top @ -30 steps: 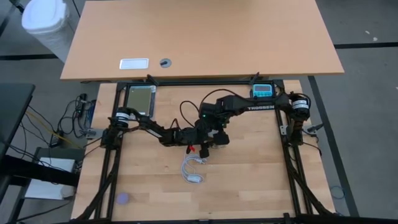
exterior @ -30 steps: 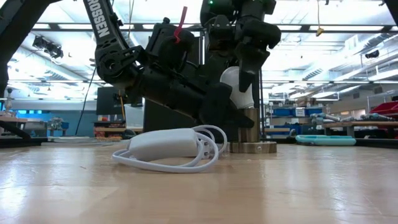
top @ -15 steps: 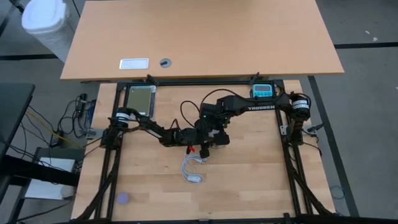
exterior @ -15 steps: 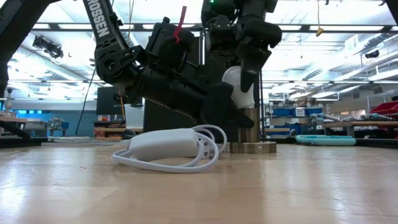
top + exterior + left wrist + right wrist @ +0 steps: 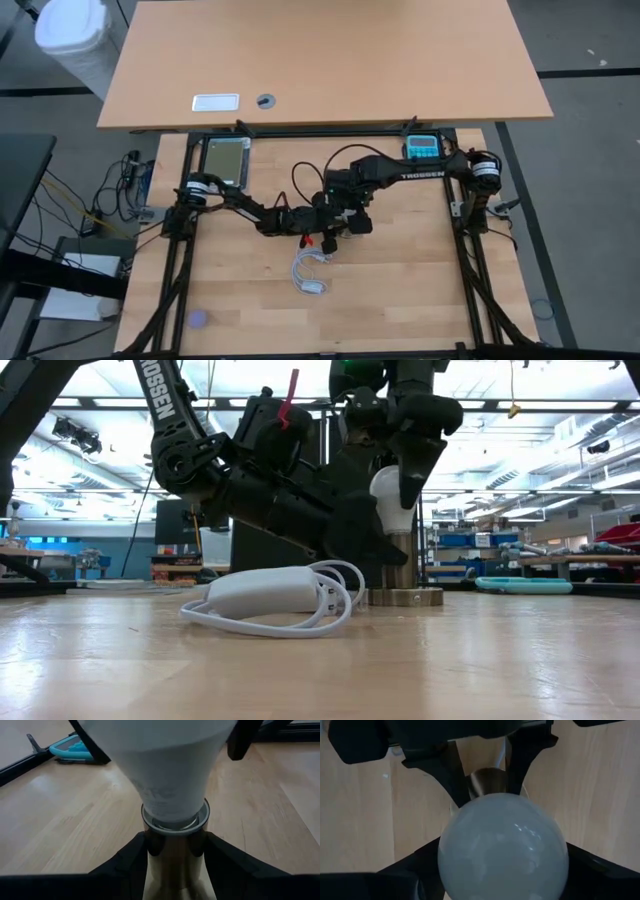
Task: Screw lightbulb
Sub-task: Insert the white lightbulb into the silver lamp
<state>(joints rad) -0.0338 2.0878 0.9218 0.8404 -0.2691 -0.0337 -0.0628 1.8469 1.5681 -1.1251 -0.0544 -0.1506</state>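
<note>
The white lightbulb stands upright with its narrow neck in the mouth of the metal socket's tube. The tube rises from a round base disc on the table. My right gripper comes down from above and is shut on the bulb's globe. My left gripper reaches in low from the table's left and is shut on the socket tube. In the high view both grippers meet at mid-table and hide the bulb. My left gripper pinches the socket's upright tube between its two fingers, just below the tube's mouth. The fingers come in slanting down from the table's left and lie across the tube. The socket stands upright on its base disc. My right gripper holds the bulb's round globe between its two fingers, one on each side. The fingers come from above, pointing down. The bulb stands upright with its neck in the socket's mouth.
A coiled white cable with an inline switch lies on the table just near of the socket and also shows in the high view. A grey tray and a blue device sit at the far edge. A small purple object lies near left.
My right gripper has shifted a little toward the table's right with the bulb. The bulb, which stood off to the left of the socket tube, now stands straight over it. My left gripper has kept its hold on the socket.
</note>
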